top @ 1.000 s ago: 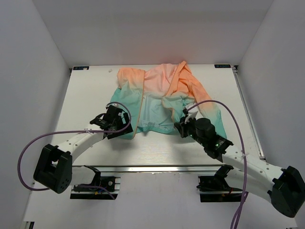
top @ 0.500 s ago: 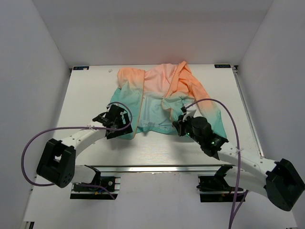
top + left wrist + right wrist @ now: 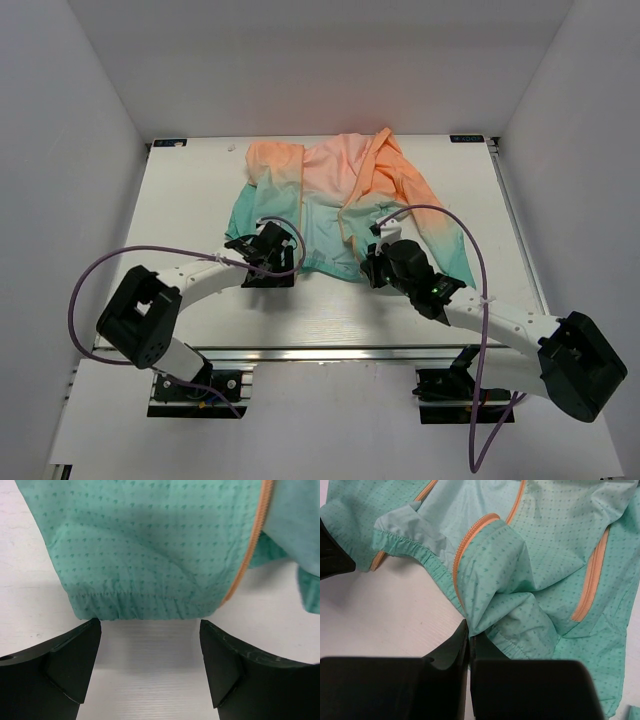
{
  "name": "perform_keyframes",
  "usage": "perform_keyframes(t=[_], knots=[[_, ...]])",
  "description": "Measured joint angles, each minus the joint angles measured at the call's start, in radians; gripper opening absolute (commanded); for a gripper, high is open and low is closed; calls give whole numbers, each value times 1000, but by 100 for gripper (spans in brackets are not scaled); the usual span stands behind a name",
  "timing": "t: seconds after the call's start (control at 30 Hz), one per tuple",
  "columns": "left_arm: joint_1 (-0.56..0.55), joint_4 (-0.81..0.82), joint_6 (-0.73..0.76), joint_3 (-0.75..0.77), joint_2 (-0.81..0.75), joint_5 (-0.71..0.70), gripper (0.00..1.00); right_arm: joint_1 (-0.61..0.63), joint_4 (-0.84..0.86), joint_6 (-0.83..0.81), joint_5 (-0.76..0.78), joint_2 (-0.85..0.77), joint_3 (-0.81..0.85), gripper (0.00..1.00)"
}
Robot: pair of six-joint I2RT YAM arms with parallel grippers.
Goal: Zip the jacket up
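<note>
The jacket (image 3: pixel 340 200) lies spread on the white table, peach-orange at the far end and teal at the near hem, its front open. My left gripper (image 3: pixel 272 262) is open and empty, just short of the left panel's hem (image 3: pixel 145 605), beside the orange zipper edge (image 3: pixel 250 550). My right gripper (image 3: pixel 372 268) is shut on the teal hem of the right front panel (image 3: pixel 485 615), pinching a fold next to the zipper strip (image 3: pixel 462 545).
The table (image 3: pixel 200 200) is enclosed by white walls on three sides. A metal rail (image 3: pixel 330 352) runs along the near edge. Purple cables (image 3: pixel 470 240) loop over both arms. A pocket zipper (image 3: pixel 590 580) shows on the right panel.
The left gripper has moved slightly inward toward the jacket's middle. The left front panel lies as before, and the left gripper now sits at its hem.
</note>
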Motion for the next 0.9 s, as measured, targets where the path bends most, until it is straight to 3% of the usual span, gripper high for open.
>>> perform_keyframes(t=[0.1, 0.13, 0.47, 0.77, 0.9], knots=[[-1, -47, 3, 18, 23, -14, 90, 0, -12, 0, 2, 0, 4, 0], [-8, -74, 3, 32, 24, -19, 98, 0, -16, -1, 4, 0, 5, 0], [-82, -152, 23, 146, -105, -49, 98, -1, -34, -4, 26, 0, 8, 0], [-82, -118, 76, 146, 56, -74, 98, -6, -62, -13, 27, 7, 24, 0], [-81, -89, 94, 155, 107, -76, 88, -7, -73, -19, 30, 10, 35, 0]])
